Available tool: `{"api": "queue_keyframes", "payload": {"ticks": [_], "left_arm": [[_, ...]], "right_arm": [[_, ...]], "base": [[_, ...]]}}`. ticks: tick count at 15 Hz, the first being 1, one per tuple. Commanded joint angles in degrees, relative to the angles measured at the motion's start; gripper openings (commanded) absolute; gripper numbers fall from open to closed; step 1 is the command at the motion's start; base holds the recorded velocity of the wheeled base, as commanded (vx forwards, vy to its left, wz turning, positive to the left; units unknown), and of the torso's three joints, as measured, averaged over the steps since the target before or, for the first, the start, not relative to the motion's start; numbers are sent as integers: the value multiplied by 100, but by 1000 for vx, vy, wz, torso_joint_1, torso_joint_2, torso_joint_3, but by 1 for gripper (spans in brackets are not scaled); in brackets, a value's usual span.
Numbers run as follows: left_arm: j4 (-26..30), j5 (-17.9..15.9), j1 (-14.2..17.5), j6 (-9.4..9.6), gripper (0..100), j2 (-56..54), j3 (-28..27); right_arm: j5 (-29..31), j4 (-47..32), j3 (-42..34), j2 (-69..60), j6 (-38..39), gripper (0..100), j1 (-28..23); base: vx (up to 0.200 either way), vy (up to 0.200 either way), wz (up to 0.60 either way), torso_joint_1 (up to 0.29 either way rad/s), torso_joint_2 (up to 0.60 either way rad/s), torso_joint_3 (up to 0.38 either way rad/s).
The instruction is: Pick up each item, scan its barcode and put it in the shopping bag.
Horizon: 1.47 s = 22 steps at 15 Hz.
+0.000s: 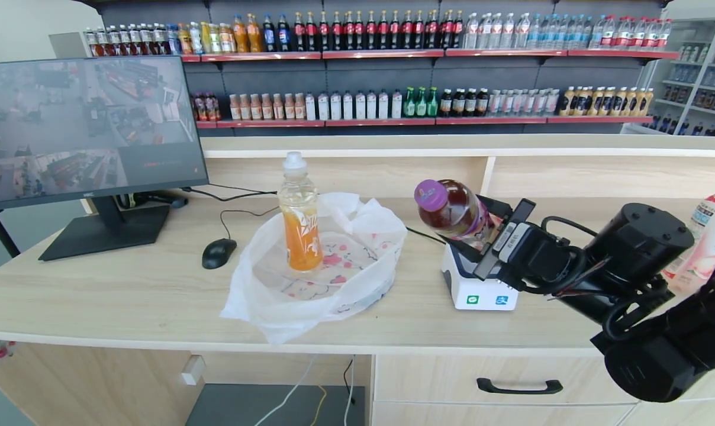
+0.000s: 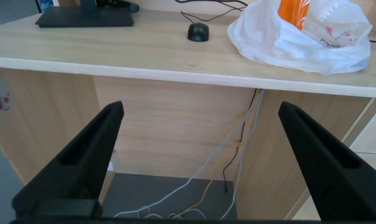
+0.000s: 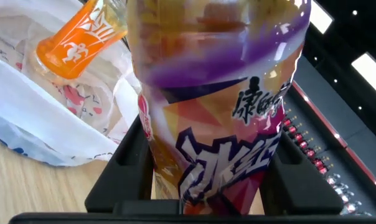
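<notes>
My right gripper [image 1: 492, 232] is shut on a dark drink bottle [image 1: 452, 212] with a purple cap and purple label [image 3: 225, 124], holding it tilted just above the white barcode scanner [image 1: 479, 283]. An orange drink bottle [image 1: 300, 216] stands upright inside the white shopping bag [image 1: 357, 254] at the counter's middle. In the right wrist view the orange bottle [image 3: 76, 40] and the bag [image 3: 45, 118] lie beyond the held bottle. My left gripper [image 2: 200, 168] hangs open below the counter's front edge, with the bag [image 2: 300, 37] up on the counter.
A monitor [image 1: 85, 127] on its stand and a black mouse [image 1: 218, 252] occupy the counter's left. A pink-labelled bottle [image 1: 709, 236] stands at the far right. Cables [image 2: 231, 162] hang under the counter, drawers [image 1: 517, 387] sit below, and drink shelves line the back wall.
</notes>
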<state>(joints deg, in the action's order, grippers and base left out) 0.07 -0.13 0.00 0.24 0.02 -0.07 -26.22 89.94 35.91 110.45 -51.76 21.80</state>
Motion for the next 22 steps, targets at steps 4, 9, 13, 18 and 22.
{"api": "queue_keyframes", "payload": {"ticks": [4,9,13,18,22], "left_arm": [[1,5,0,2,100,-2,-1],[1,5,9,2,100,-2,7],[1,-4,0,2,100,-2,-1],[1,-4,0,2,100,-2,-1],[1,-4,0,2,100,-2,-1]], "right_arm": [[-612,6,197,390,-203,0,-501],[-1060,6,188,495,-466,0,-615],[-1201,6,241,539,-484,0,-694],[-1280,6,214,566,-510,0,-773],[-1280,6,153,566,-572,0,-773]], "base": [[0,0,0,0,0,0],[0,0,0,0,0,0],[0,0,0,0,0,0],[0,0,0,0,0,0],[0,0,0,0,0,0]]}}
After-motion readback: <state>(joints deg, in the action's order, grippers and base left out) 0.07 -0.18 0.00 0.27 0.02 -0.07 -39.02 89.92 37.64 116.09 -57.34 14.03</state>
